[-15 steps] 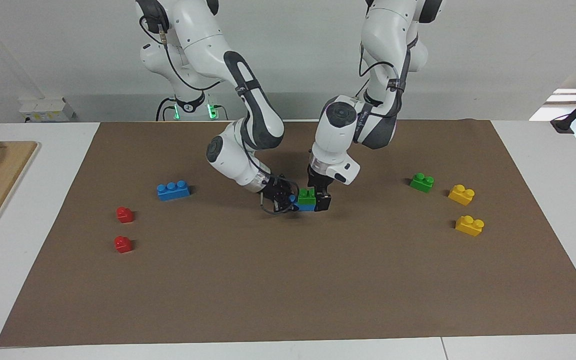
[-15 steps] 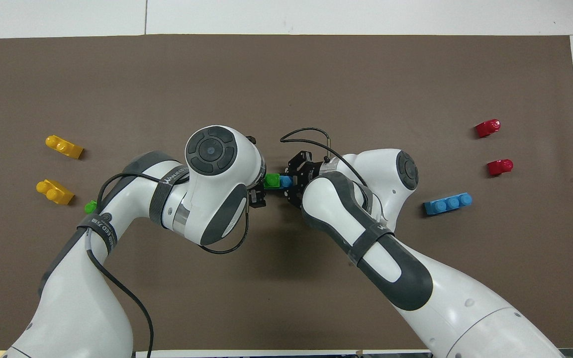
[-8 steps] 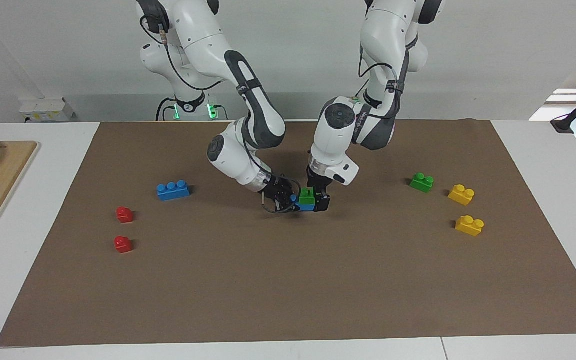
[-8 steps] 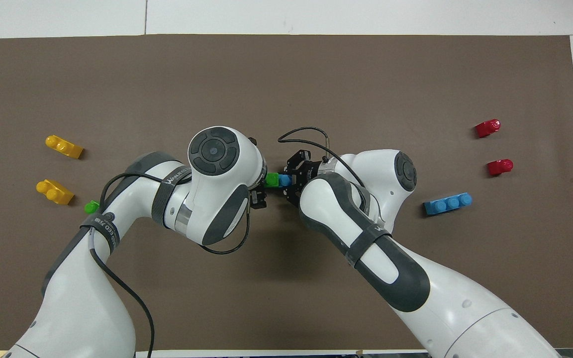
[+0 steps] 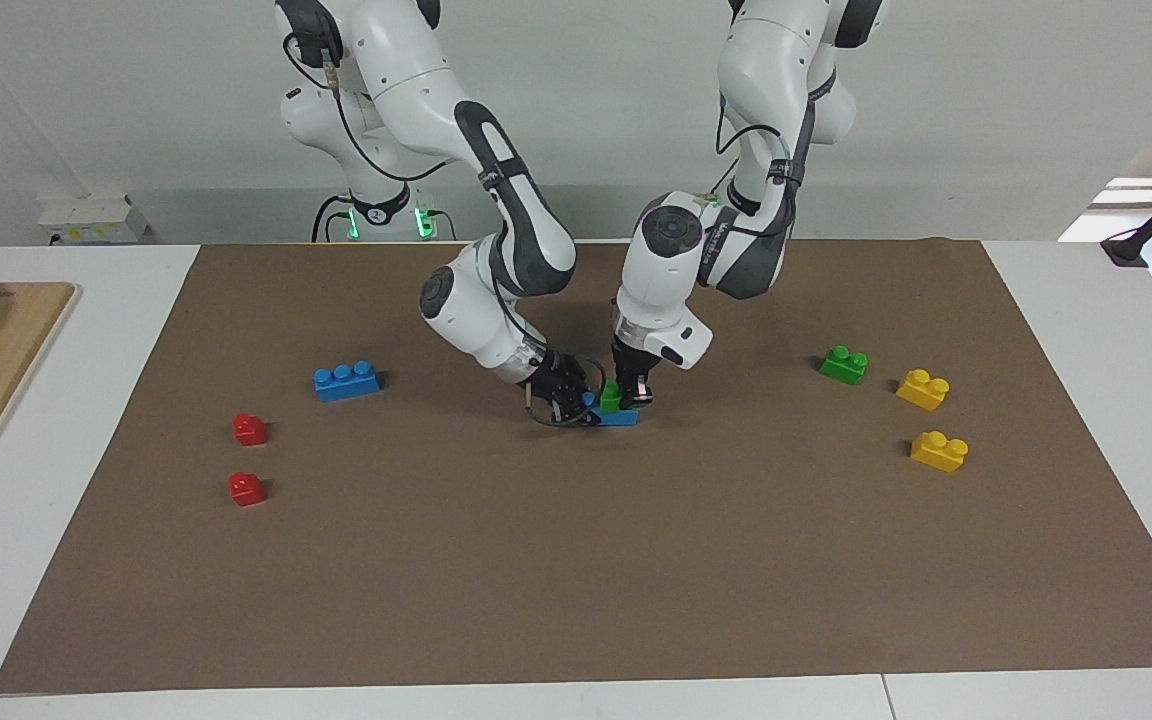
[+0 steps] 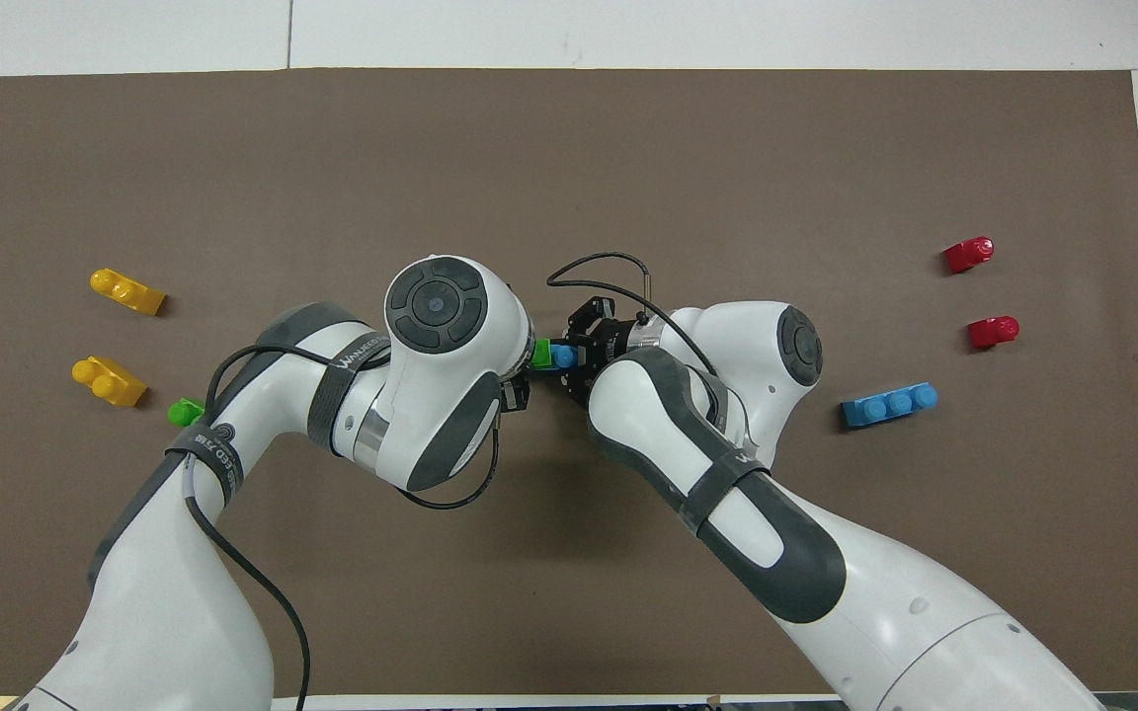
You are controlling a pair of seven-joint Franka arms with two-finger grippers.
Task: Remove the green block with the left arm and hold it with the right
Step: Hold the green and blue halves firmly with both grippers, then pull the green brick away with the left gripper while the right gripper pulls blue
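Facing view: over the last second I'm lowering my open gripper onto the green block (image 5: 612,396) and closing on it. It was sitting flat and square on the blue brick (image 5: 620,416); now it is partly hidden by my fingers and showing narrower, and the blue brick's end toward my side is still under it. My read: the grip has only just closed and the pull has not begun; the block is not clear yet, since its lower edge looks to be touching the blue brick.

Left gripper (image 5: 628,393), mine: fingers narrow, clamping the green block between them, pointing down from a wrist that is leaning slightly toward the right arm. Elbow is shifting slightly toward the right arm.

Right gripper (image 5: 564,397): coming in low and slanting down from the right arm's end, pinching the blue brick's end just beside my fingertips and pinning it to the mat (image 5: 576,560).

Overhead view: my wrist is covering most of the block, with only a green sliver (image 6: 540,353) and a blue stud (image 6: 563,355) showing between the two grippers.

Twin green block (image 5: 844,365) is sitting well apart toward my end of the table, untouched.
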